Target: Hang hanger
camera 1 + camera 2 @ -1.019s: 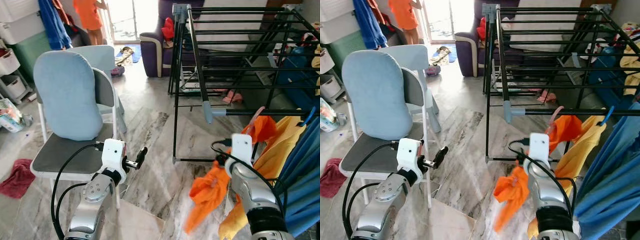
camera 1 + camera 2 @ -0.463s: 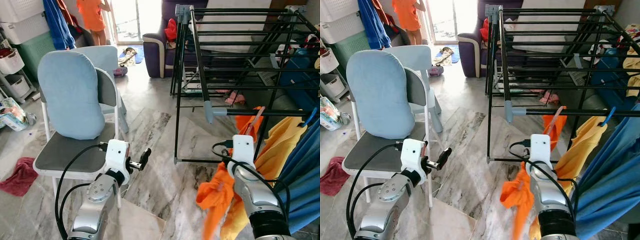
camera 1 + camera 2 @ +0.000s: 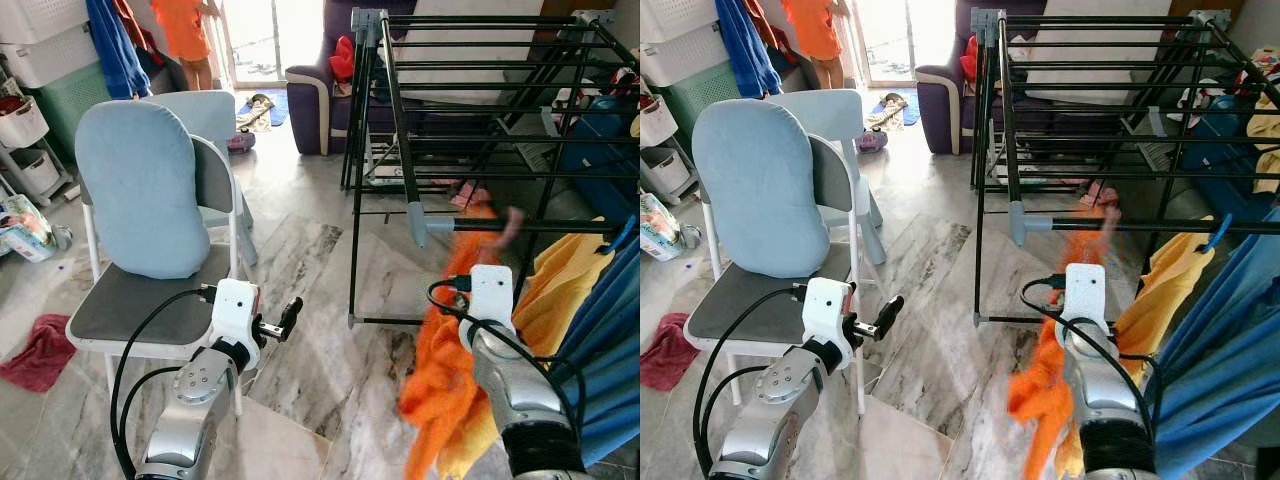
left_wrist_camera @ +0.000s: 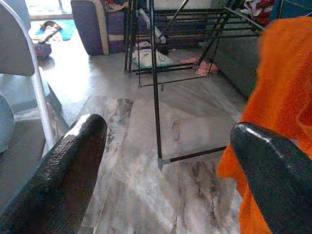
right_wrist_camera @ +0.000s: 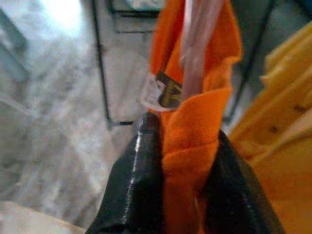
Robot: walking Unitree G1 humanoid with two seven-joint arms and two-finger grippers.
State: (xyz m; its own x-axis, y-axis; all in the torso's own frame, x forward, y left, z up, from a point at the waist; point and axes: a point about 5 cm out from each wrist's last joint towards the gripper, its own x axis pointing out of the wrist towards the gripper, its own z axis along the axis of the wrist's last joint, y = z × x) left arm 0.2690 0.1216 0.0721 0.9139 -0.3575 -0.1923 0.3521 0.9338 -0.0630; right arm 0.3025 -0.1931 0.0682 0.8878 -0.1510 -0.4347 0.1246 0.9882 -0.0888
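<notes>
A pink hanger (image 5: 196, 46) carries an orange garment (image 3: 447, 372), which hangs blurred in front of my right arm. My right gripper (image 5: 185, 139) is shut on the garment's collar and the hanger neck. The hanger's blurred hook (image 3: 511, 219) is up at the black drying rack's near rail (image 3: 545, 226); I cannot tell whether it touches it. My left gripper (image 3: 288, 312) is held open over the floor beside the chair, with nothing between its fingers (image 4: 73, 165).
The black drying rack (image 3: 400, 130) stands ahead on the right. A yellow garment (image 3: 575, 275) on a blue hanger and a blue garment (image 3: 612, 360) hang at its near right. A chair with a blue cushion (image 3: 140, 190) stands left. A person in orange (image 3: 180, 30) stands far back.
My right gripper has hardly risen; the hanger's hook is still up by the near rail and the orange garment has swung. The left arm has barely moved.
</notes>
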